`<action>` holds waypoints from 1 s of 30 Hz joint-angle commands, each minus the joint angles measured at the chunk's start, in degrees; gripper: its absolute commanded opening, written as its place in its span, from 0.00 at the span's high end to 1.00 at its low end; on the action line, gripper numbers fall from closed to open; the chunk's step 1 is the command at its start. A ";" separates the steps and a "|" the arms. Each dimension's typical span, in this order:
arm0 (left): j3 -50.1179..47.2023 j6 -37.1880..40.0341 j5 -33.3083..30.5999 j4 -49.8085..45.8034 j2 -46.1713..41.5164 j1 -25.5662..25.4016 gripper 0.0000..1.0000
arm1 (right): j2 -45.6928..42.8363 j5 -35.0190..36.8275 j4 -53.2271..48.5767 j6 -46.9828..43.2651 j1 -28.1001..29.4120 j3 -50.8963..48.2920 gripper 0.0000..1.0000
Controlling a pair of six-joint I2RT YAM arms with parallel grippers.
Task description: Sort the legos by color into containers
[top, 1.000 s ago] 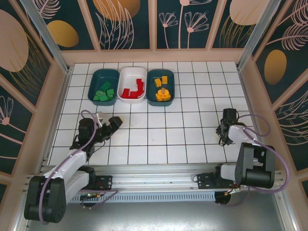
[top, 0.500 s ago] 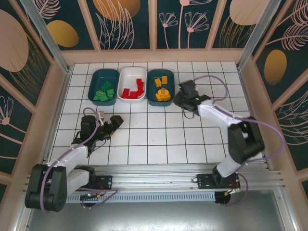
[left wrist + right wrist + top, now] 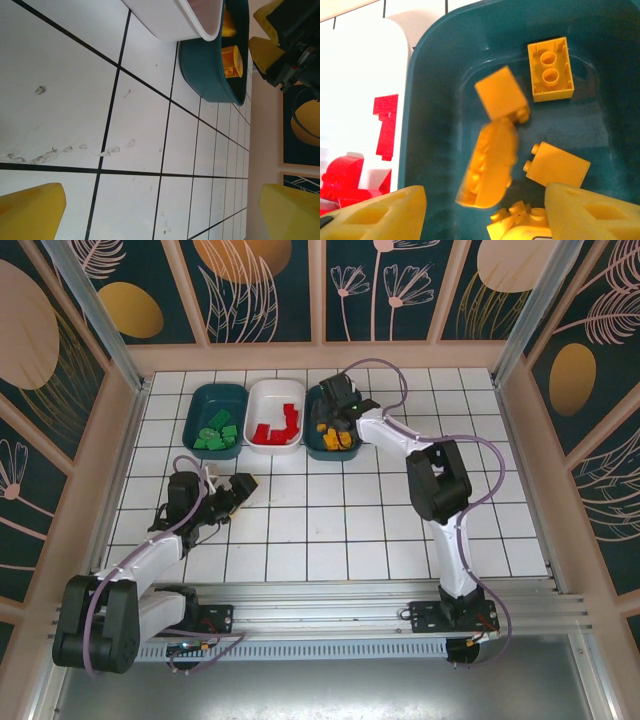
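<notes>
Hovering over teal tub [image 3: 436, 65] w/ yellow legos [image 3: 551, 70], R jaws apart, L jaws apart too

The right end effector [image 3: 333, 408] hangs over yellow legos [image 3: 340, 439] in the right teal container [image 3: 357, 430].

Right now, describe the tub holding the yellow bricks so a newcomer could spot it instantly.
On the white tiled table, three tubs line the far edge. It is the right-hand tub, beside the white tub. The other dark teal tub holds green bricks; this one holds yellow bricks.
</notes>
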 commanded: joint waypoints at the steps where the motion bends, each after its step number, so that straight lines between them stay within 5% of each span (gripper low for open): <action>1: 2.85 2.08 -0.91 -4.63 -1.68 -0.44 0.01 | -1.96 8.78 -2.81 -0.41 3.58 2.96 0.27; 7: 8.21 4.31 -7.50 -14.25 -6.77 -0.37 0.02 | -2.74 35.59 -4.14 7.26 15.21 2.96 0.15; 10: 11.28 6.61 -12.45 -20.40 -10.07 -0.49 0.01 | -2.17 39.10 -1.42 9.45 19.48 -0.23 0.15; 17: 17.65 10.36 -22.57 -32.04 -16.79 -0.44 0.02 | -4.84 34.19 10.13 -4.06 26.38 -7.42 0.15; 20: 19.96 10.62 -26.35 -33.98 -19.10 -0.44 0.02 | -10.57 22.51 15.93 -9.54 25.85 -13.36 0.16; 24: 21.15 10.43 -32.50 -34.31 -21.71 -0.44 0.01 | -21.82 11.01 26.80 -22.85 27.02 -24.40 0.01; 30: 20.37 15.94 -37.59 -31.84 -23.23 -0.47 0.02 | -31.83 13.23 26.92 -38.22 31.97 -27.57 0.01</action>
